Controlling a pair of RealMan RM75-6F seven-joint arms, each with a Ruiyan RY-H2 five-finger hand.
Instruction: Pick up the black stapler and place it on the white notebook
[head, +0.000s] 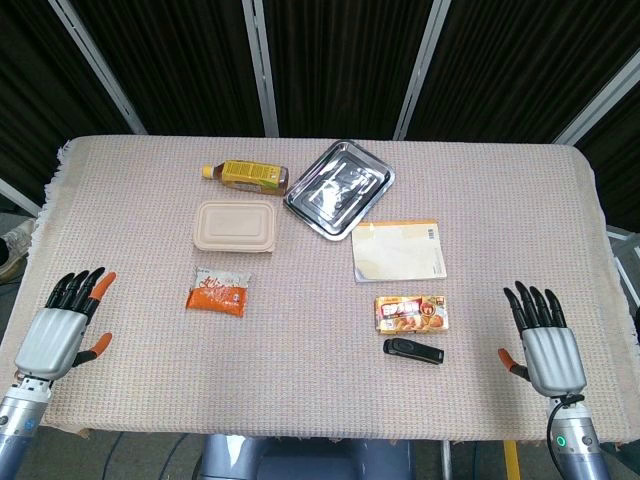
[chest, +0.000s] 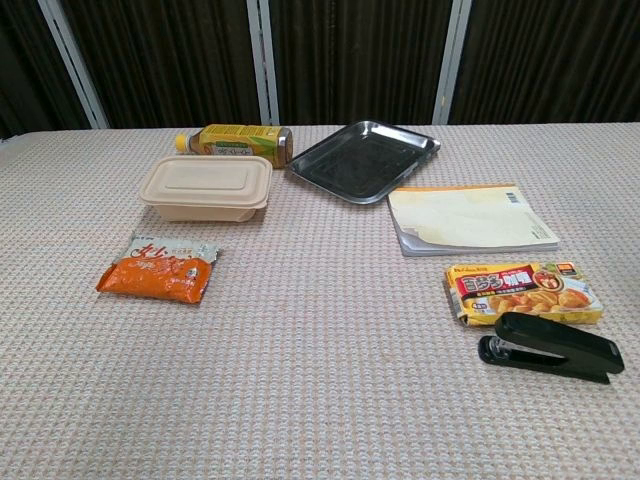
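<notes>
The black stapler (head: 413, 350) (chest: 549, 346) lies flat near the table's front edge, just in front of a yellow food box. The white notebook (head: 398, 250) (chest: 468, 219) lies flat behind that box, with nothing on it. My right hand (head: 545, 341) hovers to the right of the stapler, fingers spread and empty, well apart from it. Far off at the table's left front, my left hand (head: 63, 327) is likewise spread and holds nothing. Neither hand shows in the chest view.
A yellow curry box (head: 411, 313) (chest: 523, 292) sits between stapler and notebook. Behind are a steel tray (head: 338, 188) (chest: 364, 158), a beige lidded container (head: 236, 225) (chest: 206, 186) and a bottle (head: 246, 176) (chest: 236, 141). An orange snack packet (head: 218, 293) (chest: 158, 268) lies left.
</notes>
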